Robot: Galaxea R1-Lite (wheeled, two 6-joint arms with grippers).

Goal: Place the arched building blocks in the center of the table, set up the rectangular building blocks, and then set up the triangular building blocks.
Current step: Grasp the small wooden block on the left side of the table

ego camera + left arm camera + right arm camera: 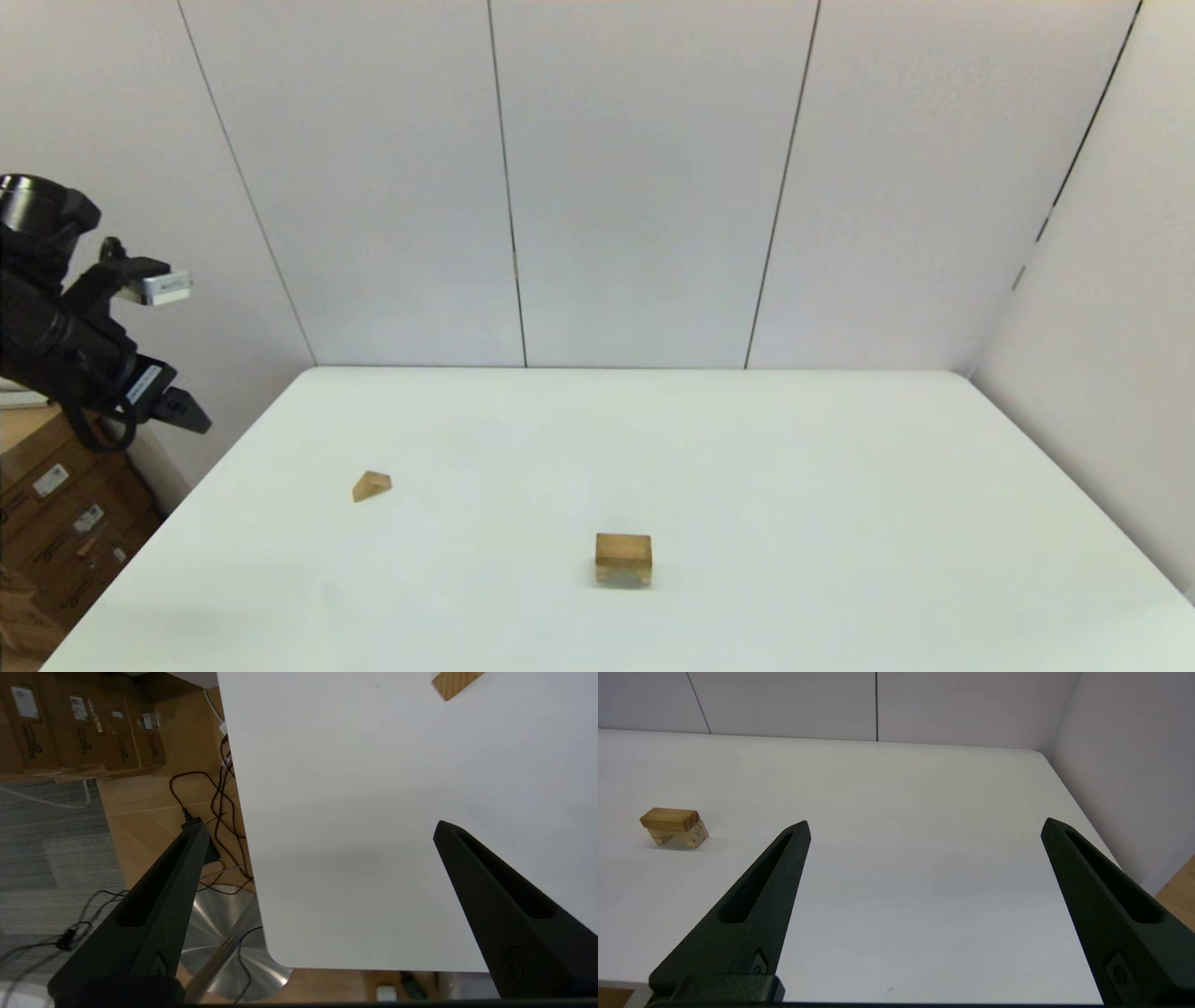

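- Both pairs of fingers stand spread wide and empty: the left gripper (320, 830) hangs over the worktop's (747, 448) near left corner, and the right gripper (924, 826) is low at the near right edge, out of the head view.
- Near the middle, on the near side, the rectangular block (624, 549) lies flat across the arched block (624, 576); the right wrist view shows the arch's hollow facing down.
- Farther off to the left, well apart from that stack, the triangular block (372, 485) lies alone.
- It is probably light, stiff wood; its sloped faces would likely slip, so pinching the two flat triangular ends looks safest.
- Beyond the worktop's left edge, cardboard boxes (56, 532) carry white labels too small to read.
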